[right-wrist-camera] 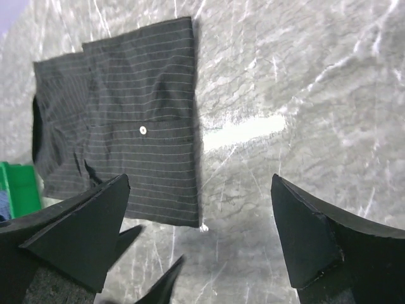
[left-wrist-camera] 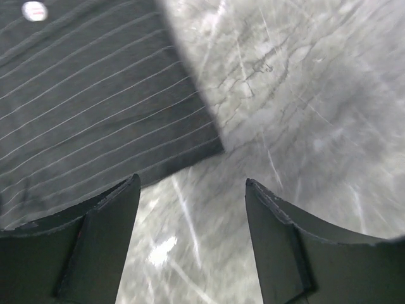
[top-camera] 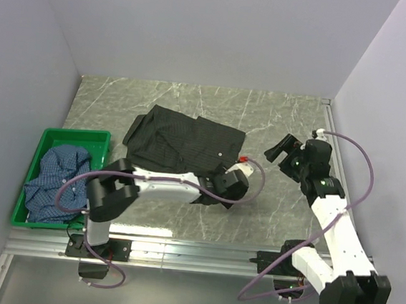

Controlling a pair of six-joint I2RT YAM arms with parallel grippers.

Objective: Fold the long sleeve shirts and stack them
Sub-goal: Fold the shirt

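The black pinstriped shirt (top-camera: 186, 144) lies folded into a rough rectangle near the middle of the grey marbled table (top-camera: 278, 116). In the top view the left arm crosses in front of its near edge and hides it, and the bunched left end is hard to read. The left gripper (left-wrist-camera: 193, 183) sits at the shirt's near right corner with its jaws apart and only bare table between them. Its left-hand finger (left-wrist-camera: 95, 240) overlaps the cloth edge in the wrist view, and whether it touches cannot be told. The right gripper (right-wrist-camera: 199, 180) hangs over bare table to the right of the shirt, jaws spread wide and holding nothing. One pale button (right-wrist-camera: 142, 130) shows on the cloth from there. The blue checked shirt (top-camera: 56, 177) lies crumpled in the green crate (top-camera: 46, 137) at the near left, partly hidden behind a cable loop
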